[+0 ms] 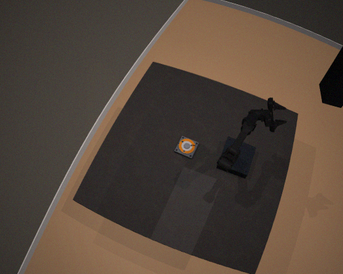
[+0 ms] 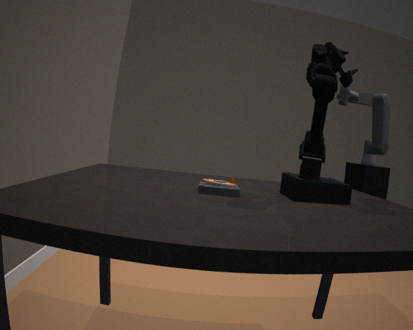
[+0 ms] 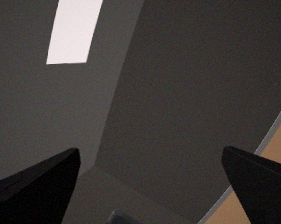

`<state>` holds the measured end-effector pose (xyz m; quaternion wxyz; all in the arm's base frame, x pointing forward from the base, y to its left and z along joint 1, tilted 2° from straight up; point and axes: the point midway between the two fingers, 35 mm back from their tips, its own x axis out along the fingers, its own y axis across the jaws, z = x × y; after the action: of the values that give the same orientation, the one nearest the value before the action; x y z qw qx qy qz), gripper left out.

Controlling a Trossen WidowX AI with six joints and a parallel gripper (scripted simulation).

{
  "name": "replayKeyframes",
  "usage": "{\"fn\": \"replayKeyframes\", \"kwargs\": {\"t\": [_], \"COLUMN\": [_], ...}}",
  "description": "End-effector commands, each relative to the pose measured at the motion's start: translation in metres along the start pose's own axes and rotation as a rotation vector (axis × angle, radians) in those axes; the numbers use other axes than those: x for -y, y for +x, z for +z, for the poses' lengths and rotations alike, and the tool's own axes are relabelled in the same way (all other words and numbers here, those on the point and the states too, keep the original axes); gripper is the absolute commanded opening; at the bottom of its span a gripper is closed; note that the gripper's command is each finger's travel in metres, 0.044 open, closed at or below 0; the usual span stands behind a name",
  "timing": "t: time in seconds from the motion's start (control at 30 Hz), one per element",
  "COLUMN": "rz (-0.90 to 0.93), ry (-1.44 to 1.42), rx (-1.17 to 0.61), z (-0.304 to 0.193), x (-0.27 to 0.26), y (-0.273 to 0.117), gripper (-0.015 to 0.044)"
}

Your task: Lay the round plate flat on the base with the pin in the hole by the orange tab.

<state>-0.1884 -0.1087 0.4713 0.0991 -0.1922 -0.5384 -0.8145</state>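
The round plate (image 1: 186, 146) lies on the grey square base (image 1: 178, 149) near the middle of the dark surface (image 1: 144, 173), ringed in orange with a pale centre where the post (image 1: 186, 145) comes through. From the side its orange tab (image 2: 231, 181) stands up at the right-hand end, and the plate looks slightly canted rather than seated flush; I judge that this is the pin under it propping one side, since the hole beside the tab is not lined up. The pin and the hole are too small to make out in any view. The plate can turn about the post, so rotating it by the tab is likely what the job calls for.

The arm (image 2: 317, 123) stands on its dark block (image 2: 315, 190) to the right of the base, well apart from it, reared upright with the wrist high and turned away from the plate. That posture looks like a resting pose before any approach.

The pincer (image 1: 277, 115) is spread wide, almost to its full range, with nothing between its fingers and touching nothing; the wrist view shows only wall and a bright panel between the two dark tips, not the plate
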Motion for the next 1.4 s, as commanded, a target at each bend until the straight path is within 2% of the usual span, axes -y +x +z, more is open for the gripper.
{"fn": "replayKeyframes", "kwargs": {"t": [0.0,0.17,0.3,0.47,0.57,0.77,0.8,0.87,1.03,1.1,1.17,1.3,1.37], "rz": [0.005,0.173,0.272,0.496,0.581,0.902,0.915,1.020,1.305,1.361,1.521,1.769,1.825], "ry": [-0.009,-0.223,-0.317,-0.490,-0.543,-0.704,-0.710,-0.766,-0.914,-0.944,-1.032,-1.175,-1.209], "rx": [-0.015,-0.376,-0.542,-0.847,-0.944,-1.243,-1.254,-1.344,-1.557,-1.593,-1.689,-1.815,-1.839], "z": [-0.004,-0.101,-0.141,-0.204,-0.219,-0.241,-0.241,-0.241,-0.224,-0.219,-0.201,-0.166,-0.157], "x": [-0.001,-0.028,-0.038,-0.049,-0.050,-0.043,-0.042,-0.034,-0.003,0.005,0.028,0.069,0.079], "y": [-0.001,-0.039,-0.070,-0.151,-0.183,-0.299,-0.304,-0.340,-0.428,-0.442,-0.481,-0.527,-0.535], "gripper": [0.0374,0.0242,0.0137,0.0006,0.0000,0.0000,0.0000,0.0000,0.0000,0.0000,0.0000,0.0000,0.0000]}}
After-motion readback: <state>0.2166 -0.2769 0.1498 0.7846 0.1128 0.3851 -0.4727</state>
